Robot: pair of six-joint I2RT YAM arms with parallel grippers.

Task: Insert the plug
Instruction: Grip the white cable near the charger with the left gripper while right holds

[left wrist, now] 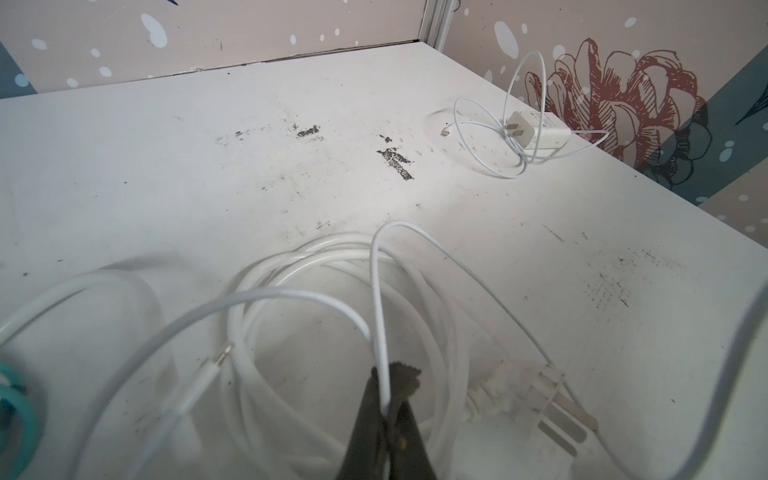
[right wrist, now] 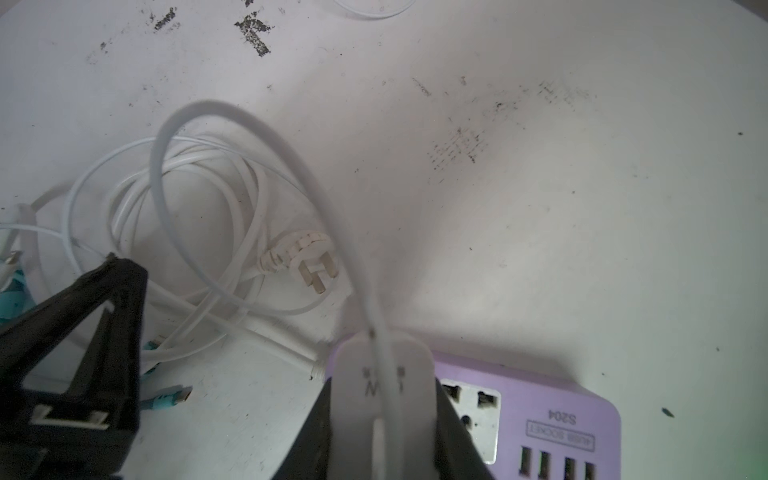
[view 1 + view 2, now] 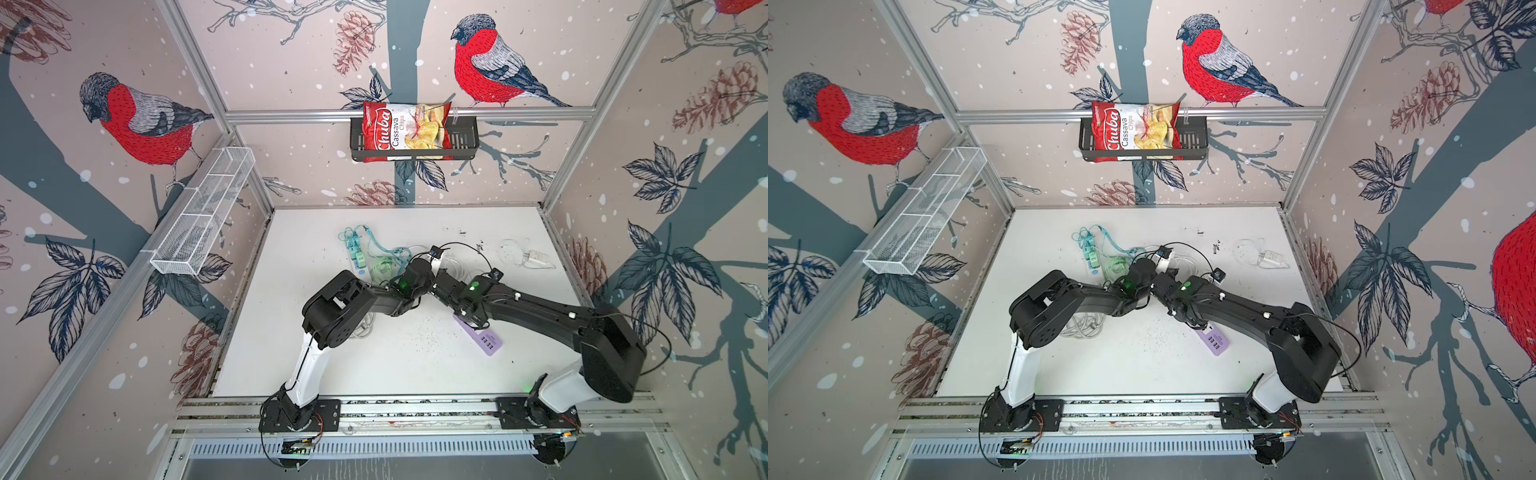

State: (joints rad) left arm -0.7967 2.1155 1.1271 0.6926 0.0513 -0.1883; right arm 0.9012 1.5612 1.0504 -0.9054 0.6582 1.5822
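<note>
The right gripper point(image 2: 384, 419) is closed on a white charger adapter point(image 2: 353, 374) and holds it just above one end of the purple power strip point(image 2: 519, 386). The adapter's pins are hidden, so their direction cannot be told. The white socket face point(image 2: 473, 409) lies just beside the adapter, toward the USB ports point(image 2: 544, 463), and the strip's long axis runs the same way. The left gripper point(image 1: 388, 399) is fully closed on a thin white cable point(image 1: 376, 291), apparently the adapter's own, and holds it off the table. The right arm is clearly nearer to the socket. Probably a small sideways shift and then a push down are needed.
</note>
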